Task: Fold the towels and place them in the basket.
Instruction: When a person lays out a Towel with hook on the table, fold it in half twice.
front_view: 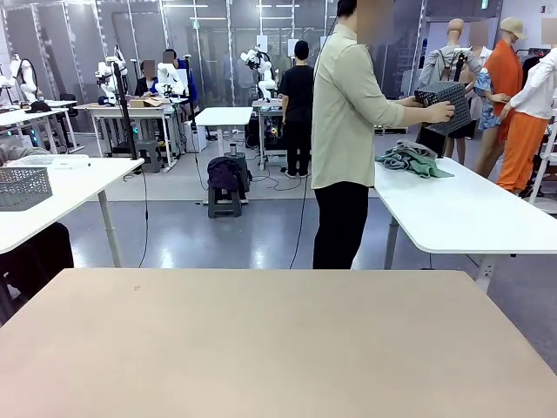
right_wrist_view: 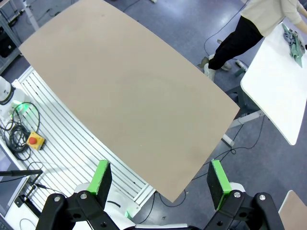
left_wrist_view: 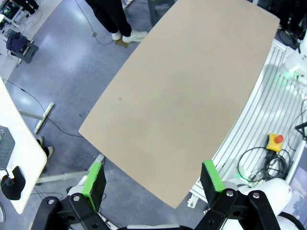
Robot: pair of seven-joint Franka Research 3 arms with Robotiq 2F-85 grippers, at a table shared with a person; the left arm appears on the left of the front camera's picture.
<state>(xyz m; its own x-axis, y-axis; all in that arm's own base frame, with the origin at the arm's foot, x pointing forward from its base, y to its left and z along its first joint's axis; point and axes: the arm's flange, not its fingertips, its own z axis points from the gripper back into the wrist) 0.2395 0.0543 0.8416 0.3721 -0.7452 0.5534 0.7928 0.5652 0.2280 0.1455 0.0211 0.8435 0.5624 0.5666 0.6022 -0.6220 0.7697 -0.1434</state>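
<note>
Beyond the far edge of the tan table [front_view: 278, 340], a person [front_view: 346, 131] stands turned toward a white side table [front_view: 474, 218] on the right. The person holds the basket [front_view: 442, 103] up off that table, tipped on its side, and the towels [front_view: 412, 159] lie on it in a crumpled grey-green heap just below the basket. The left gripper [left_wrist_view: 152, 168] and the right gripper [right_wrist_view: 159, 166] each hang above the near part of the tan table, well apart from towels and basket, with their green pads spread wide.
</note>
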